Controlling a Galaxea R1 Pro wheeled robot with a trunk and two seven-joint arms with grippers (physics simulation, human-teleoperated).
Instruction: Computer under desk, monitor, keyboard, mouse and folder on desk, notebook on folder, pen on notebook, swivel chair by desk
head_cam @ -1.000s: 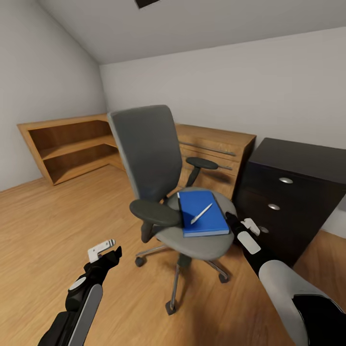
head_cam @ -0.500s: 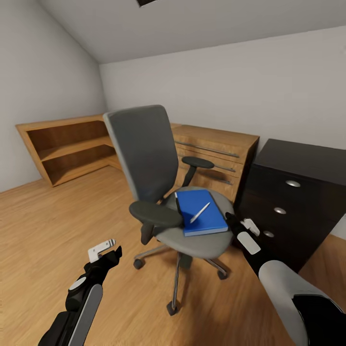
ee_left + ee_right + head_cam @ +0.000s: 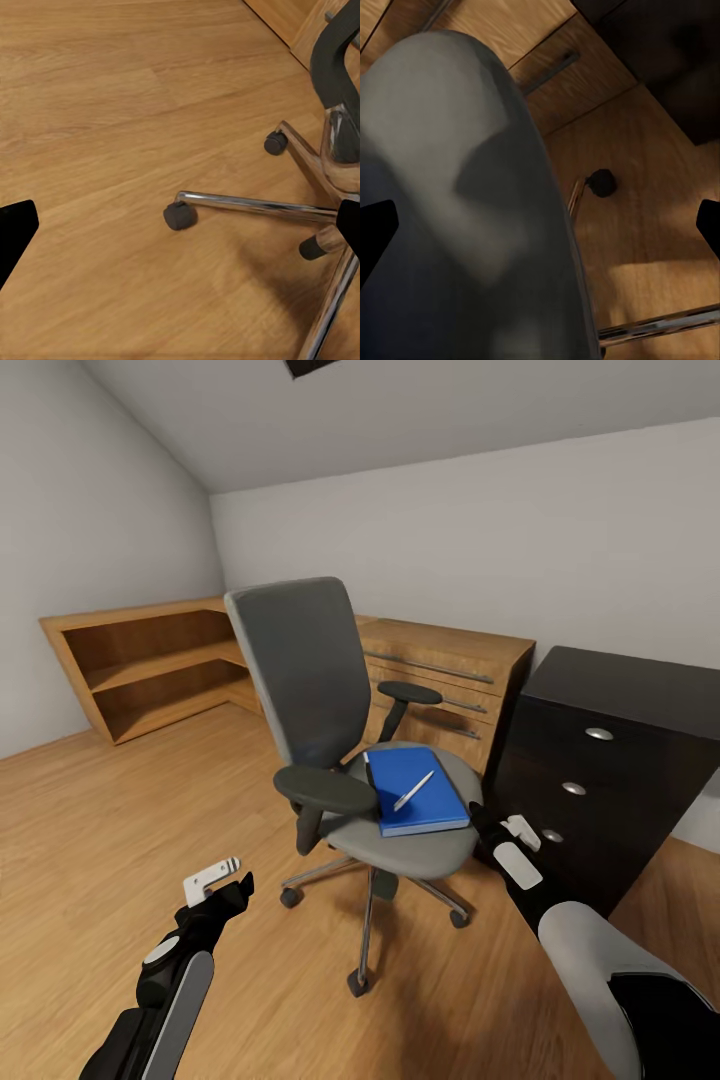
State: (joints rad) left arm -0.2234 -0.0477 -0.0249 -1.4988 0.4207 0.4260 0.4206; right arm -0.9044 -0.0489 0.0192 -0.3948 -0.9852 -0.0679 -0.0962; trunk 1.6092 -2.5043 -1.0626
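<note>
Two grippers, left (image 3: 222, 880) and right (image 3: 498, 832), apparently open and empty; folder (image 3: 415, 791) with pen (image 3: 413, 790) unmoved on swivel chair (image 3: 330, 710), frame centre, so stacking remains

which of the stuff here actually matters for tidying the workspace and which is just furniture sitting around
Part of the job:
swivel chair
folder, lying on the chair seat
pen, lying on the folder

Just there:
oak drawer chest
open oak shelf unit
black drawer cabinet
</note>
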